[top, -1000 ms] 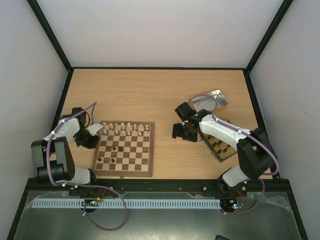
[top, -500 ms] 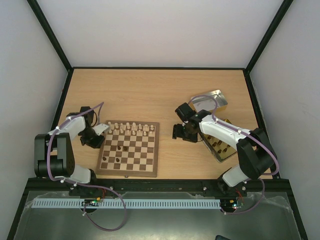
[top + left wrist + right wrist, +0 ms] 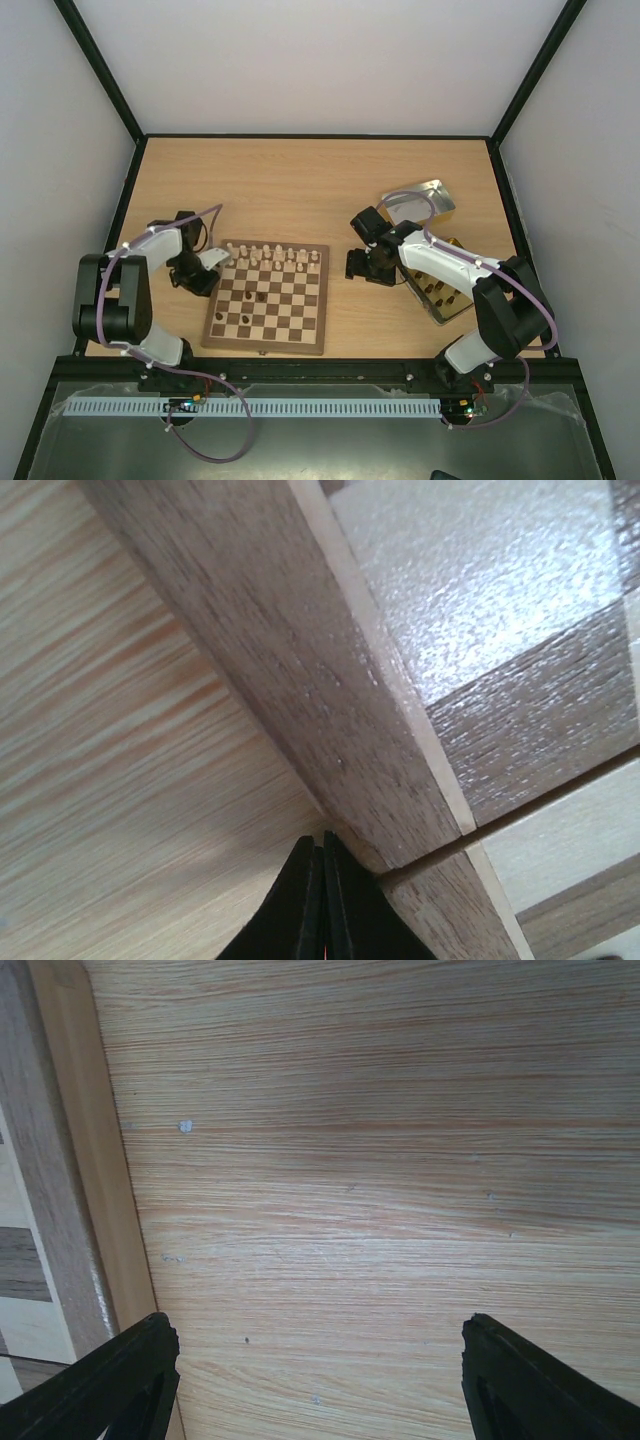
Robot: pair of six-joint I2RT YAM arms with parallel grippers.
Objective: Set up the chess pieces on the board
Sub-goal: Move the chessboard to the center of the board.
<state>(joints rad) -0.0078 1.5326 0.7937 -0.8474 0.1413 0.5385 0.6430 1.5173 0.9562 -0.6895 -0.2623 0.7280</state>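
The chessboard [image 3: 266,318] lies left of centre on the table. Several cream pieces [image 3: 272,256] stand along its far rows, and a few dark pieces [image 3: 249,299] stand mid-board. My left gripper [image 3: 212,268] is shut and empty, its tips [image 3: 322,852] pressed against the board's left border [image 3: 300,670]. My right gripper [image 3: 361,268] is open and empty over bare table just right of the board, whose edge [image 3: 55,1170] shows at the left of the right wrist view. More dark pieces [image 3: 437,288] lie in the gold tin [image 3: 441,305].
A silver tin [image 3: 420,202] lies at the back right, beyond the gold tin. Black frame rails run along the table's edges.
My left gripper has moved right, pushing the board to the right, closer to my right gripper. The right arm has not moved.
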